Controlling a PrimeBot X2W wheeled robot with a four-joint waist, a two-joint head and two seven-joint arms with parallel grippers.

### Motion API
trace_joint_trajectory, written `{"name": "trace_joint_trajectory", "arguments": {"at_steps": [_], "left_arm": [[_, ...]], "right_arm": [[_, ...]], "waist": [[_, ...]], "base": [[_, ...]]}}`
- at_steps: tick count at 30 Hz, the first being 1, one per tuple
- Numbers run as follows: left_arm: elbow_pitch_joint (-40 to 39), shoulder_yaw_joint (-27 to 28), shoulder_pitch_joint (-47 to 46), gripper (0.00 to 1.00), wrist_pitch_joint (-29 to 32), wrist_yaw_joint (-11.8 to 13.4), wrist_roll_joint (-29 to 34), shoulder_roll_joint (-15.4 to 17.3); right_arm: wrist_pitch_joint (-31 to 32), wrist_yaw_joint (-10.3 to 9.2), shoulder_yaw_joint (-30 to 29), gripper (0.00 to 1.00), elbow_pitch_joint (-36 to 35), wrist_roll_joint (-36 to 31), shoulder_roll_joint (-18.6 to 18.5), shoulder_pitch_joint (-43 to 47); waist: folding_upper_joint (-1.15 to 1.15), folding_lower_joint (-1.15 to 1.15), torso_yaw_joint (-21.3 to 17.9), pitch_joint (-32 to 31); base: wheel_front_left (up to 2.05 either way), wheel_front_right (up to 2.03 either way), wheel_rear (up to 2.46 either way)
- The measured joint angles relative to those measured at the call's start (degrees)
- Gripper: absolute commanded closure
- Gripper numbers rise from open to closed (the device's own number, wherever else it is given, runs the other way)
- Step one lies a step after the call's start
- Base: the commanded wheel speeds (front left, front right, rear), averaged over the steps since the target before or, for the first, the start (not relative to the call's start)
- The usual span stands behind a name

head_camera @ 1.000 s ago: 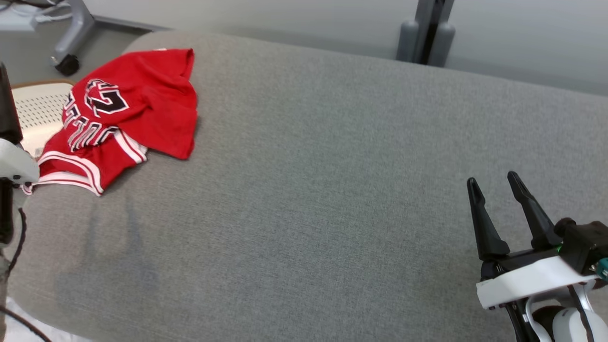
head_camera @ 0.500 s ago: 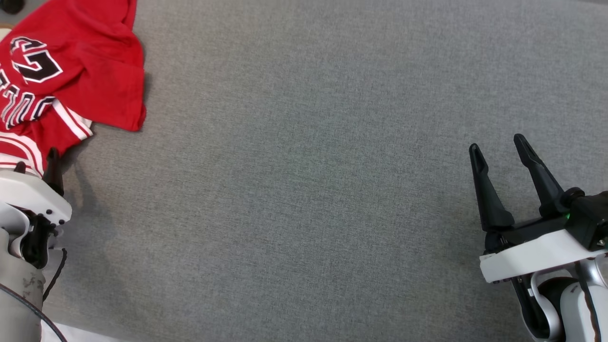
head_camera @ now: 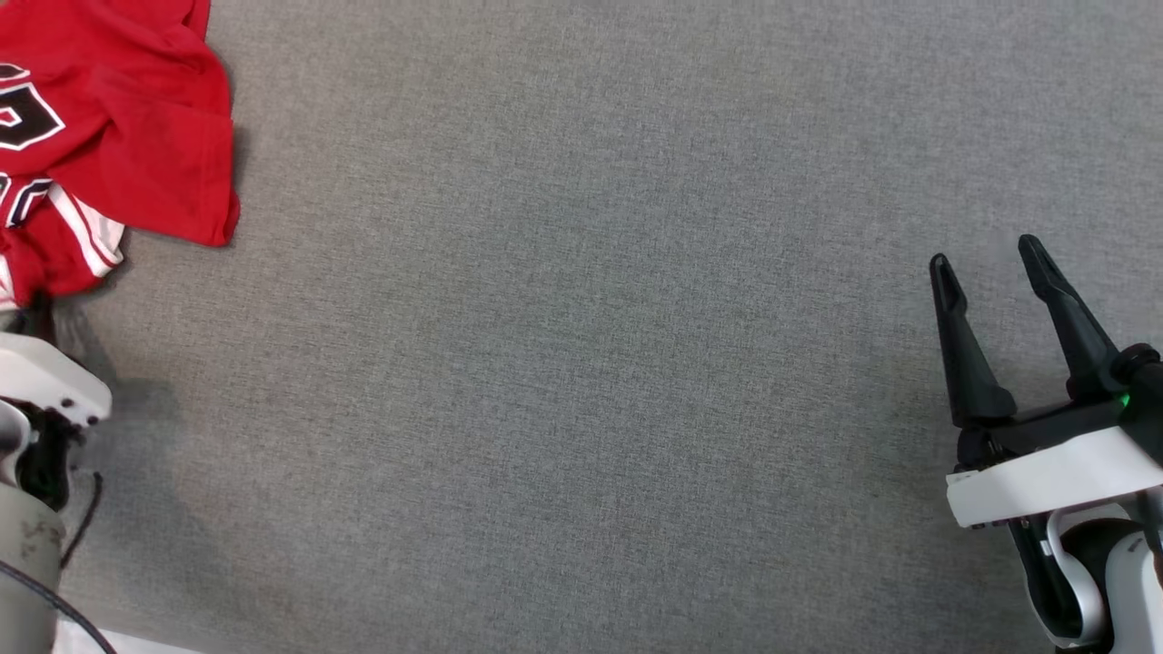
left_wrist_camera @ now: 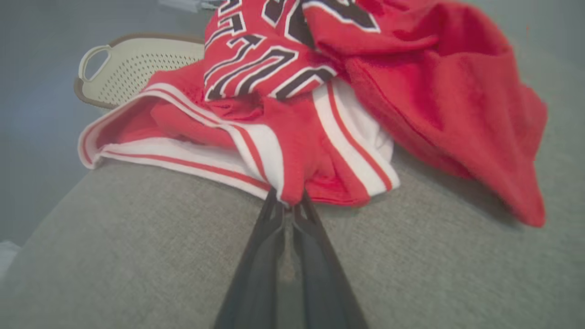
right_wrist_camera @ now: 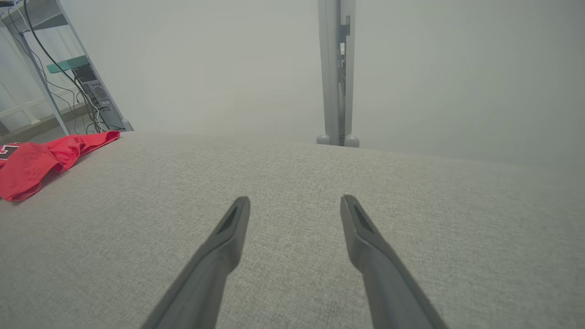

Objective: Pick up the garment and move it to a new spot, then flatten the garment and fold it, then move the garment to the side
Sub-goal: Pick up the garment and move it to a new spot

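Looking down (head view): crumpled red jersey with white striped trim [head_camera: 136,136] at 10 o'clock on grey fabric surface [head_camera: 581,363]; right gripper [head_camera: 984,253] at 4 o'clock, fingers wide apart.
Left wrist view: left gripper [left_wrist_camera: 286,205] pinched narrow on jersey's striped hem; cream perforated basket [left_wrist_camera: 132,68] at 10 o'clock.
Right wrist view: fingers spread wide; jersey at 9 o'clock.

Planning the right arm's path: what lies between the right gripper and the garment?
Bare grey upholstery, nothing else, stretches from the right gripper to the garment, seen in the head view.
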Motion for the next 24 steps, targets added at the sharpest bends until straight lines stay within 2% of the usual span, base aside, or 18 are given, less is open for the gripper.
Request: {"name": "trace_joint_trajectory", "arguments": {"at_steps": [4, 9, 11, 12, 15, 18, 19, 24], "left_arm": [[-1.8, -1.3, -2.8, 1.00, -6.4, 0.3, 2.6, 2.3], [-9.7, -2.0, -5.9, 1.00, -8.3, 2.5, 6.3, 4.2], [-16.0, -1.3, -6.3, 1.00, -8.3, 3.7, 8.2, 5.1], [-21.7, -0.4, -6.0, 1.00, -8.4, 4.7, 10.1, 5.9], [-30.6, 0.9, -3.2, 1.00, -8.5, 6.0, 12.7, 6.1], [-39.2, 1.5, 0.8, 1.00, -8.5, 7.3, 14.9, 5.5], [-39.2, 1.5, 0.8, 1.00, -8.5, 7.3, 14.9, 5.5], [-55.9, 0.9, 11.8, 1.00, -8.4, 11.2, 17.3, 3.5]], "right_arm": [[-0.4, 0.00, -0.8, 0.00, -0.2, 0.0, 0.1, 0.8], [-1.6, 0.00, -1.5, 0.00, -0.1, 0.0, 0.8, 1.3], [-2.0, 0.00, -2.0, 0.00, 0.2, 0.1, 1.0, 1.7], [-2.4, 0.00, -2.1, 0.00, 0.7, 0.5, 1.3, 2.2], [-3.1, 0.00, -2.1, 0.00, 1.4, 0.8, 1.7, 2.3], [-3.8, 0.00, -2.4, 0.00, 2.4, 1.4, 1.9, 2.6], [-3.8, 0.00, -2.4, 0.00, 2.4, 1.4, 1.9, 2.6], [-5.1, 0.00, -2.4, 0.00, 3.4, 2.5, 2.3, 4.3]], "waist": [[0.00, 0.00, 0.2, -1.5], [0.00, 0.00, 0.8, -4.4], [0.00, 0.00, 1.0, -5.8], [0.00, 0.00, 1.1, -7.2], [0.00, 0.00, 0.9, -9.5], [0.00, 0.00, 0.3, -11.6], [0.00, 0.00, 0.3, -11.6], [0.00, 0.00, -2.0, -14.9]], "base": [[0.00, 0.00, 0.00], [0.00, 0.00, 0.00], [0.00, 0.00, 0.00], [0.00, 0.00, 0.00], [0.00, 0.00, 0.00], [0.00, 0.00, 0.00], [0.00, 0.00, 0.00], [0.00, 0.00, 0.00]]}}
